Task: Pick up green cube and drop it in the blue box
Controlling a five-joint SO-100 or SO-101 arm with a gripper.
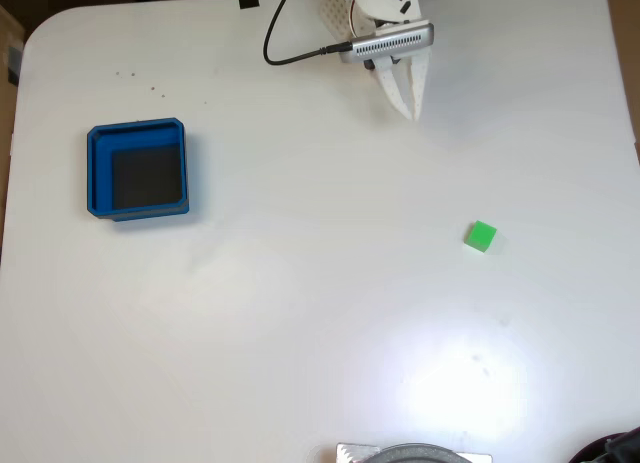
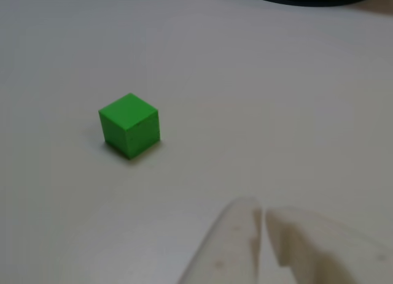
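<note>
Desk (image 1: pixel 300 313): plain white, rounded corners, glare patch near the fixed view's bottom edge; a few dark specks above the box.
Writing: none legible.
Cube (image 1: pixel 481 236): green, alone on the desk, right of centre, well apart from the box.
Box (image 1: pixel 97 173): blue, dark floor, left side.
Pincer (image 1: pixel 410 111): white, top centre, fingers nearly together, holding nothing.
Cable (image 1: pixel 290 43): black, looping to the arm.

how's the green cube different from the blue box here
Size: the green cube is far smaller than the blue box.
Shape: the green cube is a solid block with plain faces; the blue box is an open shallow tray with thick walls and a dark floor.
Place: in the fixed view the green cube lies right of centre, the blue box at the left.
Shared: both rest on the white table, apart from the gripper.
</note>
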